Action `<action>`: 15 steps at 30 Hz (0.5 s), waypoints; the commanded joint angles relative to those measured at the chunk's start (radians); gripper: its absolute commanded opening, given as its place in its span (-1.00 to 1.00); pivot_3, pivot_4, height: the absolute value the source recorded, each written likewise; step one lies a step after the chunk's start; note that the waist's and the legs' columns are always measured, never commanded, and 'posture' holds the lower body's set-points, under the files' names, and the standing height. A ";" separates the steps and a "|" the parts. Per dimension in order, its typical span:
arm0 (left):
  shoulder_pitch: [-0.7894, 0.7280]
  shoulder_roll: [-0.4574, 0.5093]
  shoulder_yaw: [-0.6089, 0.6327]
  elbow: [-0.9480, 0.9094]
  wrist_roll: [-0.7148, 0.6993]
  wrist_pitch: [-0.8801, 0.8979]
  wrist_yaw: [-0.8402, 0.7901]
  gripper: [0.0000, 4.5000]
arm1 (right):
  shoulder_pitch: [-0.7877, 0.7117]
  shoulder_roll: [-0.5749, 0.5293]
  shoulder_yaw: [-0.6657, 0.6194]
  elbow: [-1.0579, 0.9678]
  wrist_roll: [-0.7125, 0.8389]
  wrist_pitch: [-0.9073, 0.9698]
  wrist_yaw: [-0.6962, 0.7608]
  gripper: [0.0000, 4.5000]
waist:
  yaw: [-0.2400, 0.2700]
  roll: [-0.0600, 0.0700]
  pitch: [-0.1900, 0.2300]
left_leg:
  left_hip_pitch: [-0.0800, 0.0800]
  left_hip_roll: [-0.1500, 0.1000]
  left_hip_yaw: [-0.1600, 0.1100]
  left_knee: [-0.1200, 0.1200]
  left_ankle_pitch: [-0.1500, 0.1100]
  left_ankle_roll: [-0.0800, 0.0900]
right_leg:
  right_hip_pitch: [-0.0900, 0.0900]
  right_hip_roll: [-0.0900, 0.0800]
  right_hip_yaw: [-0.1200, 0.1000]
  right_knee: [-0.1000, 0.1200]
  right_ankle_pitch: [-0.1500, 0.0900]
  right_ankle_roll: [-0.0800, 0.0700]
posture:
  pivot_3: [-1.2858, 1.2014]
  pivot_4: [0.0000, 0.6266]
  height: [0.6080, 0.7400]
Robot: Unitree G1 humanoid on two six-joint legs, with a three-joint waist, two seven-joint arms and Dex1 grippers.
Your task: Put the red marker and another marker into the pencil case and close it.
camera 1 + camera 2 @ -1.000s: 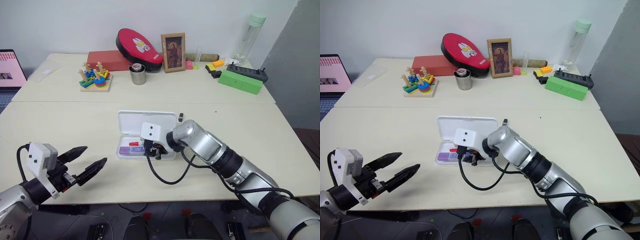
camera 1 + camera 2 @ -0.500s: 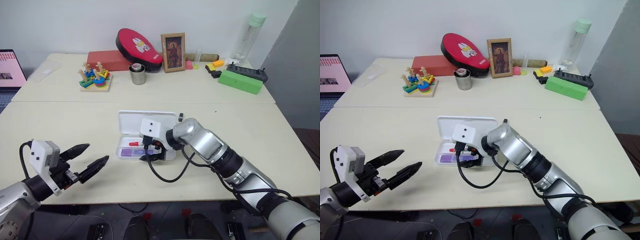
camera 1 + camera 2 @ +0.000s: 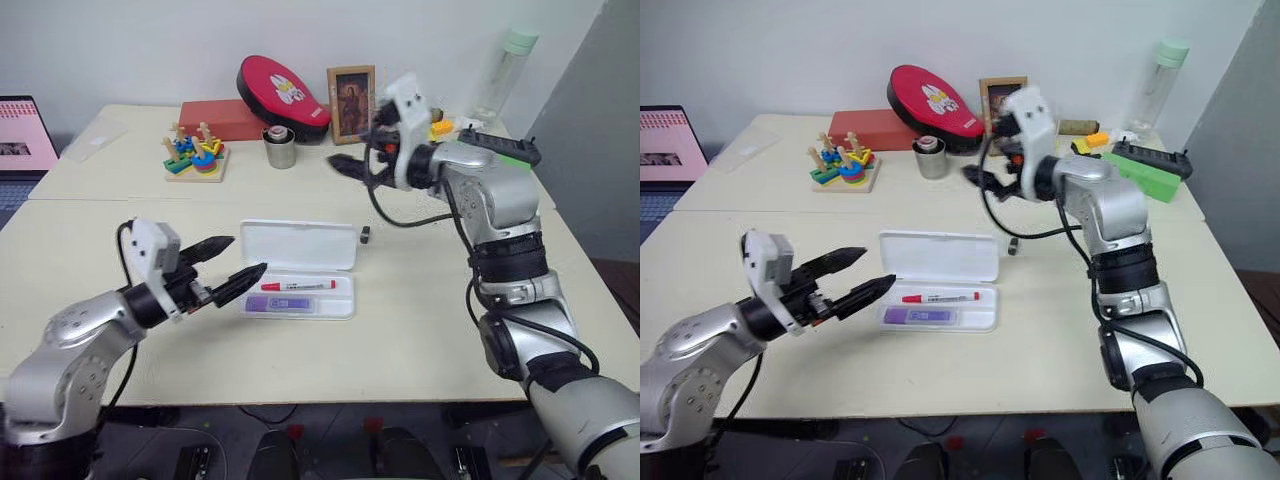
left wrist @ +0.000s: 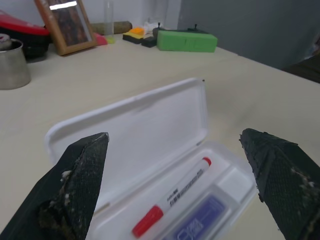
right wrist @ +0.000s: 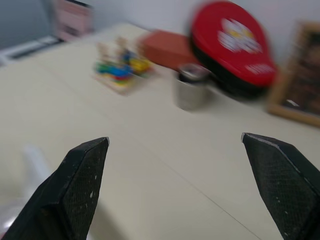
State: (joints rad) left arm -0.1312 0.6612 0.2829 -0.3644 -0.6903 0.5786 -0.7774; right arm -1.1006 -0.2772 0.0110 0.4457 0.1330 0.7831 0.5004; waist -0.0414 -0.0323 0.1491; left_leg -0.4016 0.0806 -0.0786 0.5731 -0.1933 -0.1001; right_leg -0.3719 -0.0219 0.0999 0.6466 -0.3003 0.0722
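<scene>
The white pencil case point(image 3: 300, 247) lies open near the table's front, its lid tilted up behind the tray. In the tray lie the red marker point(image 3: 298, 286) and, in front of it, the purple highlighter point(image 3: 290, 303). In the left wrist view the red marker point(image 4: 172, 196) and the highlighter point(image 4: 196, 220) lie side by side. My left gripper point(image 3: 246, 256) is open, level, just left of the case's left end, holding nothing. My right gripper point(image 3: 980, 182) is open and empty, raised high over the table behind the case.
A tiny black object point(image 3: 365, 234) lies right of the lid. Along the back stand a stacking toy point(image 3: 193, 155), a metal cup point(image 3: 279, 147), a red oval case point(image 3: 283, 93), a framed picture point(image 3: 351, 90), a green box point(image 3: 490, 160) and a bottle point(image 3: 505, 70).
My right gripper has opened, left the case's tray and swung up and back over the table. My left gripper has moved forward and right to the case's left end.
</scene>
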 commanded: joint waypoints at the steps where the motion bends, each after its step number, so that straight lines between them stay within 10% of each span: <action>1: -0.052 -0.014 -0.029 0.010 0.000 -0.026 -0.012 1.00 | 0.049 -0.011 0.040 0.047 -0.051 -0.062 -0.026 0.99 | -0.001 0.001 0.000 | 0.000 0.000 0.000 -0.001 0.000 0.000 | 0.000 0.000 0.000 0.000 0.000 0.000 | 0.03 -0.52 1.00; 15: -0.134 -0.043 -0.099 0.053 0.016 -0.042 -0.031 1.00 | 0.071 0.129 0.000 0.276 -0.051 -0.163 -0.141 0.99 | -0.026 0.004 0.002 | 0.001 0.000 0.000 0.001 -0.001 0.002 | 0.002 0.001 0.000 0.001 0.000 0.000 | 0.03 -0.52 1.00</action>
State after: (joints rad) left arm -0.2498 0.6227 0.1821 -0.2964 -0.6740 0.5591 -0.8016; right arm -0.9880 -0.1591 0.0351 0.7252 0.0677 0.6552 0.3700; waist -0.0669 -0.0281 0.1514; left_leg -0.4005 0.0806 -0.0790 0.5738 -0.1943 -0.0982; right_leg -0.3702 -0.0212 0.1001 0.6471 -0.3003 0.0726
